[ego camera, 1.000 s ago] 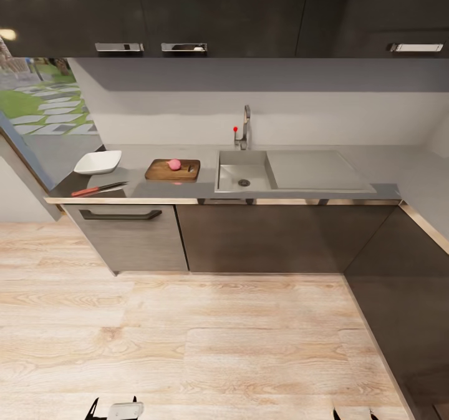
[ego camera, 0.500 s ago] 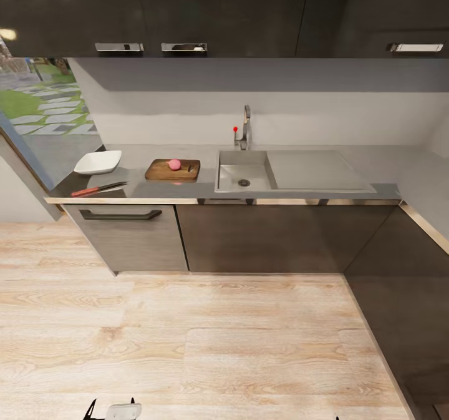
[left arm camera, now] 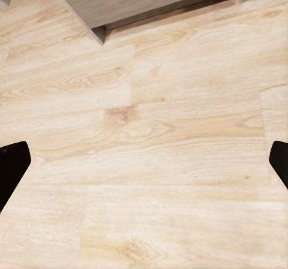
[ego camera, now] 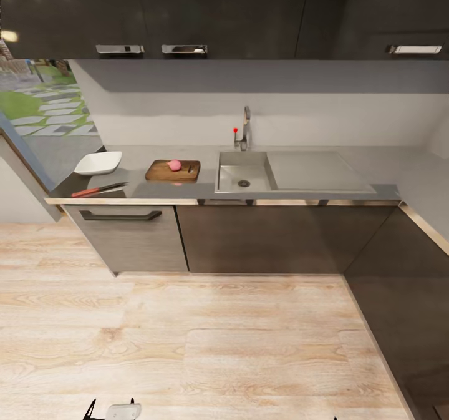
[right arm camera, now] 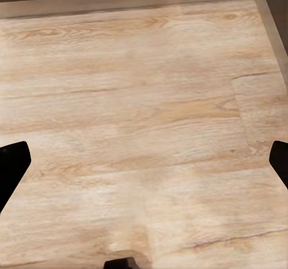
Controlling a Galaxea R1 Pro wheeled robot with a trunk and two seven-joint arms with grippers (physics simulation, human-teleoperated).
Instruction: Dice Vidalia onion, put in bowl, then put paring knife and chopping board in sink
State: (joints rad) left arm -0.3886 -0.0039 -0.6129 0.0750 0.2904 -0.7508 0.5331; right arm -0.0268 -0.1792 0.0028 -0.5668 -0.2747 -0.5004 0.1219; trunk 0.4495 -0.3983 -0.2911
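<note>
A small pink Vidalia onion (ego camera: 174,165) rests on the brown chopping board (ego camera: 173,170), just left of the sink (ego camera: 244,171) on the grey countertop (ego camera: 187,190). Further left stands the white bowl (ego camera: 98,162). In front of it, near the counter's edge, lies the paring knife (ego camera: 98,189) with its orange-red handle. My left gripper (ego camera: 112,409) pokes in at the bottom of the head view, far back from the counter. In the wrist views, the left gripper (left arm camera: 144,167) and the right gripper (right arm camera: 144,164) are both open over bare wood floor, holding nothing.
A chrome tap (ego camera: 246,128) with a red-tipped lever stands behind the basin, with a flat drainboard (ego camera: 318,170) to its right. Dark cabinet fronts (ego camera: 262,236) run under the counter and turn along the right side. Light wood floor (ego camera: 206,339) lies between me and the counter.
The whole head view has shifted down by a few pixels. Both grippers have sunk lower at its bottom edge. Nothing on the counter has moved.
</note>
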